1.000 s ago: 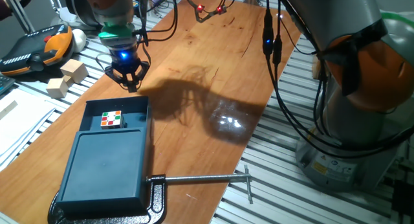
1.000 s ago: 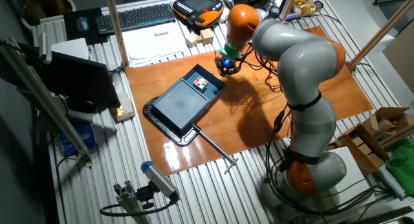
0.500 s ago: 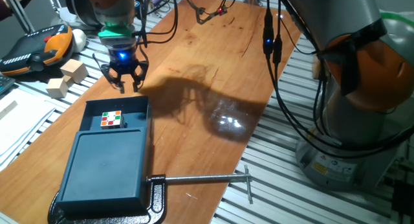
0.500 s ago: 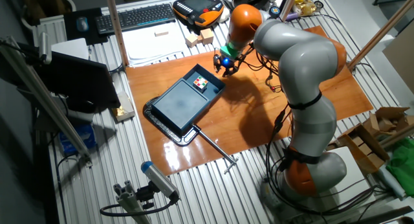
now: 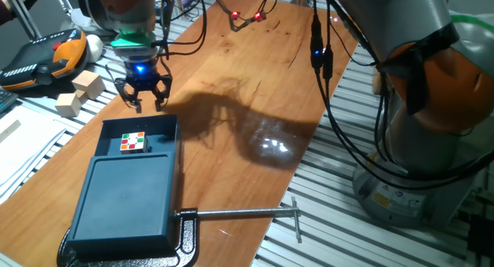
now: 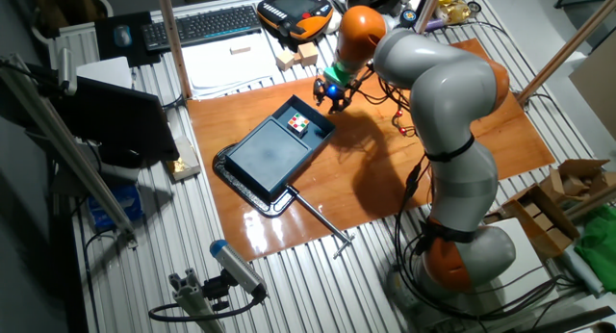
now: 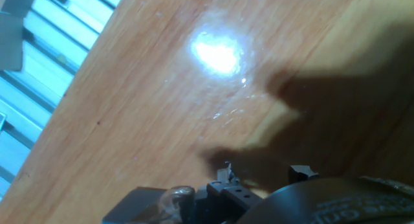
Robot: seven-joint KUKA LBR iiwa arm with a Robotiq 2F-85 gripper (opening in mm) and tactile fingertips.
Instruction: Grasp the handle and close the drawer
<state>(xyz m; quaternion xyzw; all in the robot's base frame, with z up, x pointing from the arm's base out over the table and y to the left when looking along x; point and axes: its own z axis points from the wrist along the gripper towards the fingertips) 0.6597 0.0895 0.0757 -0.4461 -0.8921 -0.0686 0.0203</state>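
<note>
Drawer (image 5: 139, 140) sits pulled out of its box (image 5: 123, 201) near the desk's (image 5: 255, 89) left edge in one fixed view, a colour-cube puzzle (image 5: 133, 143) lying inside it, so nothing of the closing looks done. The handle (image 5: 141, 120), a short piece of the drawer's narrow front wall, faces the far edge of the desk. The gripper (image 5: 143, 101) hangs just beyond that wall, above the wood, with its fingers (image 5: 160, 99) spread apart and nothing between them; they touch neither handle nor drawer. A black clamp (image 5: 185, 236) with a long silver rod (image 5: 243, 214) pins the box at the near edge.

From the other fixed view the same layout shows: the open drawer (image 6: 300, 121) sticks out of the box (image 6: 269, 158) toward the gripper (image 6: 327, 95), which hovers near its front end, apart from it. The fingers look parted here too.

Through the hand view only bare wood and a bright glare show beneath the fingers (image 7: 226, 175); the drawer is out of frame. Judging from this, the approach, the grasp and the push all remain.
</note>
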